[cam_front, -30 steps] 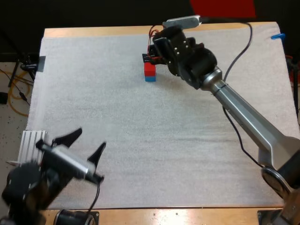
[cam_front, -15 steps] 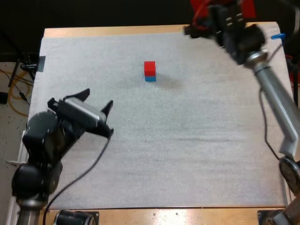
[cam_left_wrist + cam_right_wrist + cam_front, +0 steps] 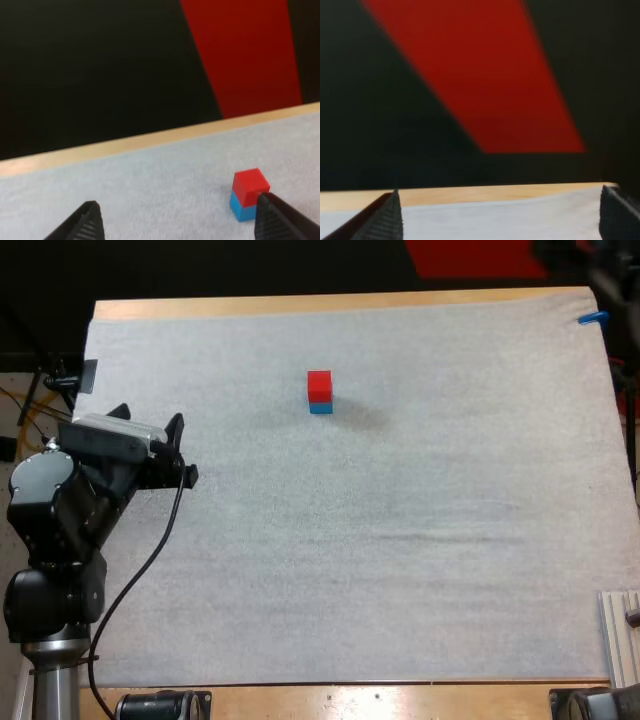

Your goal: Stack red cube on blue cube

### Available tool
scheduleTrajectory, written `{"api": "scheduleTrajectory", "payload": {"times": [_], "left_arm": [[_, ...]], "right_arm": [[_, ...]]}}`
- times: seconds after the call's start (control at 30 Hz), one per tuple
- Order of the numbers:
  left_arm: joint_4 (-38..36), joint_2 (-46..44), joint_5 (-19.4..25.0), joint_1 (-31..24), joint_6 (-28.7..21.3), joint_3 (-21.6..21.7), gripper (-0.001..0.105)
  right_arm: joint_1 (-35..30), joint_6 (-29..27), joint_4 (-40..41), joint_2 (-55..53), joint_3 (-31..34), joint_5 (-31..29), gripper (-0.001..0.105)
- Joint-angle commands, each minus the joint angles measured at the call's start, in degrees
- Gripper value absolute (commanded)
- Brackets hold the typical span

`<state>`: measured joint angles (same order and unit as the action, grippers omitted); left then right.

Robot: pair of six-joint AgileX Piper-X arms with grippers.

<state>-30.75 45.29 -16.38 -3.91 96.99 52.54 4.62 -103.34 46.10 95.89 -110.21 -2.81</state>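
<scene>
The red cube (image 3: 319, 384) sits squarely on the blue cube (image 3: 320, 407), far of centre on the white mat (image 3: 400, 540). Nothing touches the stack. My left gripper (image 3: 185, 449) hovers over the mat's left side, well short of the cubes, fingers apart and holding nothing. In the left wrist view the red cube (image 3: 251, 184) on the blue cube (image 3: 242, 210) stands far ahead, just beside one open finger (image 3: 280, 220). In the right wrist view my right gripper (image 3: 500, 192) is open, its fingers (image 3: 382, 217) spread wide and facing the table's far edge.
A dark clamp (image 3: 68, 376) sits at the mat's far left edge, with cables on the floor beside it. A ribbed silver block (image 3: 620, 635) shows at the right edge. The wooden table border (image 3: 300, 304) runs along the far side.
My right arm has let go of the stack and swung up and right, out of the high view. My left arm has moved forward toward the mat's far side.
</scene>
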Motion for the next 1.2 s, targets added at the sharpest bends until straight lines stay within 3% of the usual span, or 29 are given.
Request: {"api": "scheduleTrajectory", "payload": {"times": [0.0,0.17,0.4,0.57,0.8,1.17], "left_arm": [[0.7,-0.3,-0.1,0.0,1.1,0.8,0.063],[0.6,-0.3,-0.1,0.0,1.1,1.3,0.063],[0.0,-0.3,-0.1,0.0,0.9,1.3,0.063],[-2.1,-2.6,-0.1,0.0,-0.8,1.2,0.063],[-5.4,-12.1,-0.1,0.2,-3.1,-1.4,0.063],[-6.5,-35.2,-0.1,0.2,-3.1,-11.8,0.063]], "right_arm": [[-1.9,-1.6,0.8,-1.7,-0.3,1.2,0.077],[-8.0,-1.9,-0.6,-6.9,5.0,4.9,0.077],[-11.3,-4.1,-8.6,-21.6,24.5,5.6,0.077],[-10.4,-5.0,-9.1,-32.6,35.6,5.6,0.077],[-10.3,-6.5,-8.9,-51.2,49.0,5.6,0.077],[-10.3,-7.0,-1.6,-77.1,64.0,9.6,0.077]]}}
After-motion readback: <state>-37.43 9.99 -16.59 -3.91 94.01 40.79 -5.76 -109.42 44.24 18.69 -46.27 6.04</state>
